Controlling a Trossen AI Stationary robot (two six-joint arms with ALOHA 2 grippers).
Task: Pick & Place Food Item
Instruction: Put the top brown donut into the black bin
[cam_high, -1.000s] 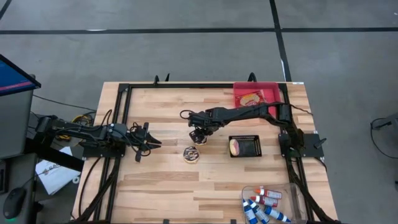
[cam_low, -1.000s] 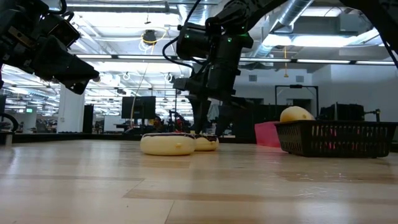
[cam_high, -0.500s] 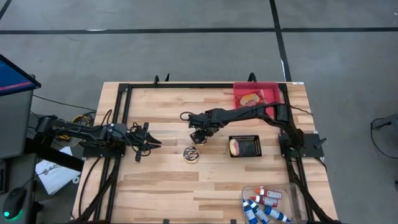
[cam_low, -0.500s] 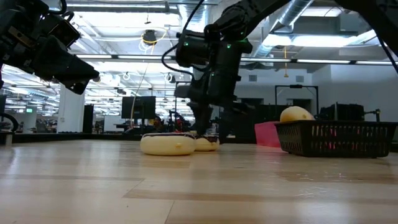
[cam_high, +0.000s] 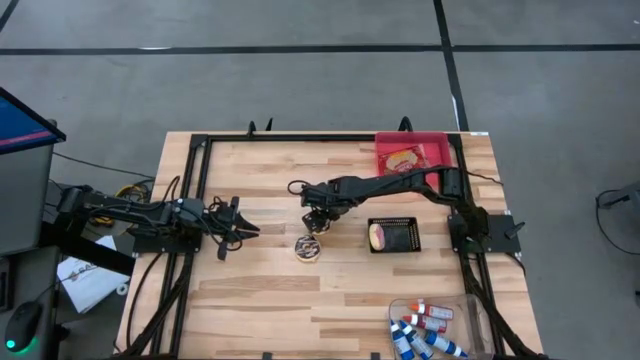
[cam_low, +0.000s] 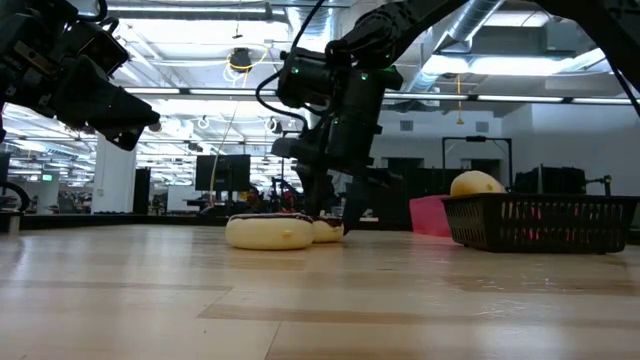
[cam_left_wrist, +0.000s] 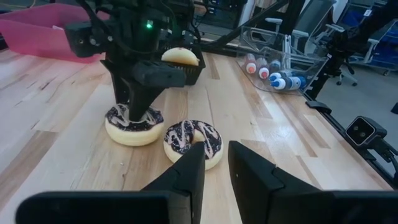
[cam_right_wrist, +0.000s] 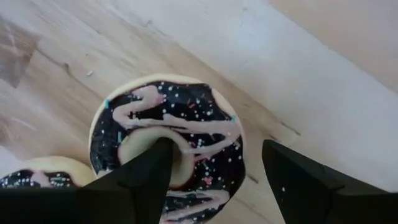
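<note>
Chocolate-iced doughnut (cam_right_wrist: 171, 134) lies flat, icing up, near table centre, just beside a second doughnut (cam_left_wrist: 193, 140); round, no long axis. Right gripper (cam_right_wrist: 211, 171) points down over it, fingers apart, one in the hole. Left gripper (cam_left_wrist: 214, 165) is nearly closed, empty, at the table's left.

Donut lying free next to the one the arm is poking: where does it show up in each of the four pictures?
High view: free donut, mid-table, beside the right tool.
Low view: the nearer, larger ring.
Left wrist view: the nearer of the two donuts.
Right wrist view: only an edge, beside the poked one.
Shared landmark: the second donut, with one finger of the open right tool in its hole.
</note>
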